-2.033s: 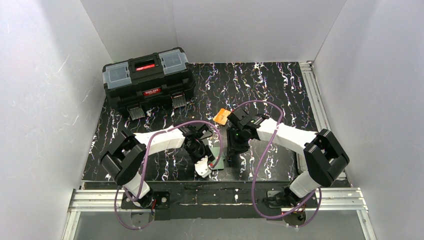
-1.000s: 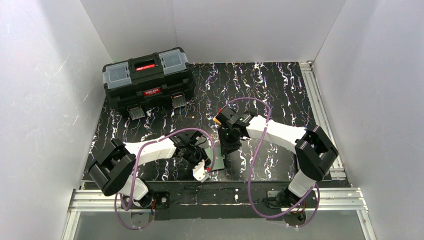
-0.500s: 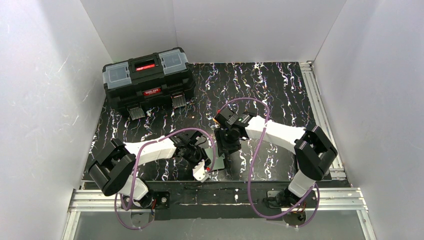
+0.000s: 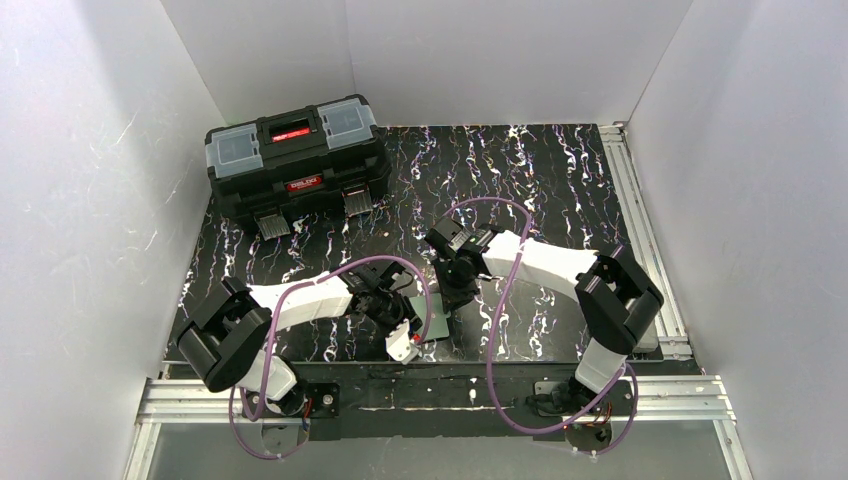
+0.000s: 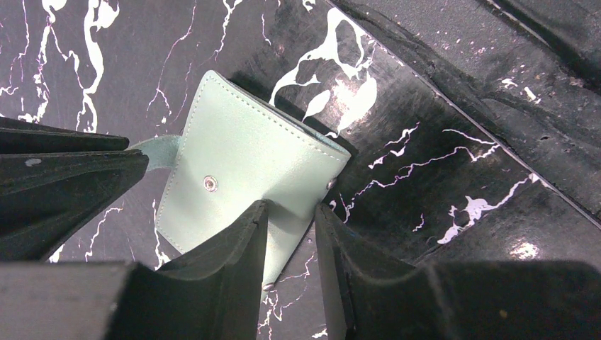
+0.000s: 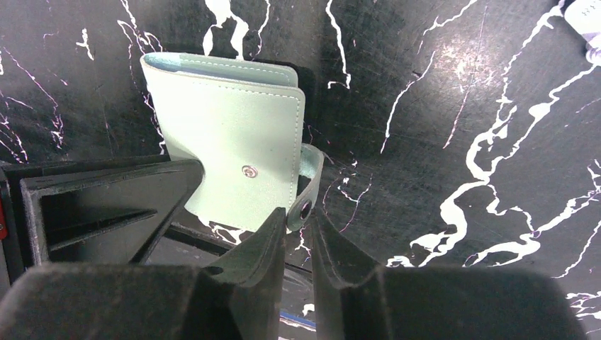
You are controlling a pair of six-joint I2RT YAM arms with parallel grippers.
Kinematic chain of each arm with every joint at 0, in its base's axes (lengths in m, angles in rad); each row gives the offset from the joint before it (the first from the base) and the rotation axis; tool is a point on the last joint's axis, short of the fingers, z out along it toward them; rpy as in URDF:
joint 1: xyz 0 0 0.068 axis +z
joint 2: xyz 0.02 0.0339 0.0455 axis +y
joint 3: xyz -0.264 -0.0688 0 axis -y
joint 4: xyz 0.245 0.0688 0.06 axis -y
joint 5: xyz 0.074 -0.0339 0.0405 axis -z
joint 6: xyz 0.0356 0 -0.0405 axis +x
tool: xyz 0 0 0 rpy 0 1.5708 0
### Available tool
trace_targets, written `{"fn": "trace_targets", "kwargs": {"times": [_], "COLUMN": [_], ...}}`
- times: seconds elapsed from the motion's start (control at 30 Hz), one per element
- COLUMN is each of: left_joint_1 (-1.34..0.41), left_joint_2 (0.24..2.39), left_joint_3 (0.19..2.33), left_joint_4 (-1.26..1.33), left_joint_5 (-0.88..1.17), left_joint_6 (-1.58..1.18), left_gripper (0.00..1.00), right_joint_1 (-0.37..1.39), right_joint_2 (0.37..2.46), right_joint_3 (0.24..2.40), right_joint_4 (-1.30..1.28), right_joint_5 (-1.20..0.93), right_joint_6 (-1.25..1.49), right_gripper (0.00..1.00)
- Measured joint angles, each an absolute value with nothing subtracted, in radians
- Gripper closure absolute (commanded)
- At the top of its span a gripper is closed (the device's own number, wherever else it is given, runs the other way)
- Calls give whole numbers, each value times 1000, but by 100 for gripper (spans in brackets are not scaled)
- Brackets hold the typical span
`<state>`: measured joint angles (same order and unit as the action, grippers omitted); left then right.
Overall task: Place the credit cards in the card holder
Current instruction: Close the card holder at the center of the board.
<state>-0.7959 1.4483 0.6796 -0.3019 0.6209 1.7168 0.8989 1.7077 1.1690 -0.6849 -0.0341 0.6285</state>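
Two seconds on, the right gripper [image 6: 298, 214] has moved in from close by to pinch the snap tab [image 6: 312, 166] of the wallet [image 6: 227, 134], while the left gripper [image 5: 290, 209] stays clamped on its edge; opening looks next.

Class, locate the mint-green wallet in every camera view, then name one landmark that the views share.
Top external: mint-green square leather-look wallet low centre, between the two arms.
Left wrist: wallet centre-left.
Right wrist: wallet upper left.
Shared landmark: black white-veined tabletop, seen under it everywhere.
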Motion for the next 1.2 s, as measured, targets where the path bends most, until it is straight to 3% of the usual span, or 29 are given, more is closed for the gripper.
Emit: {"fn": "trace_targets", "kwargs": {"times": [0.3, 0.4, 0.57, 0.67, 0.87, 1.0, 1.2], "left_joint_1": [-796, -796, -796, -796, -800, -803, -808], "left_joint_2": [1448, 1448, 1448, 1448, 1448, 1448, 1448], "left_joint_3": [680, 680, 679, 679, 678, 678, 676], "left_joint_4": [-302, -302, -302, -302, -297, -295, -294], "left_joint_5": [621, 621, 621, 621, 621, 621, 621], "left_joint_6": [1719, 1720, 1720, 1721, 1727, 1728, 1733], "left_gripper": [70, 70, 70, 70, 70, 70, 70], "right_joint_1": [899, 899, 899, 899, 899, 899, 898], "right_joint_2": [1690, 1687, 1687, 1687, 1687, 1687, 1679], "right_joint_3": [1169, 1169, 1169, 1169, 1169, 1169, 1169], "right_joint_4": [-688, -694, -702, -702, -702, -703, -706], "right_joint_5": [-25, -24, -22, -22, -22, -22, -22], "right_joint_6": [629, 629, 629, 631, 632, 632, 632], "right_gripper": [66, 70, 86, 87, 80, 68, 72]}}
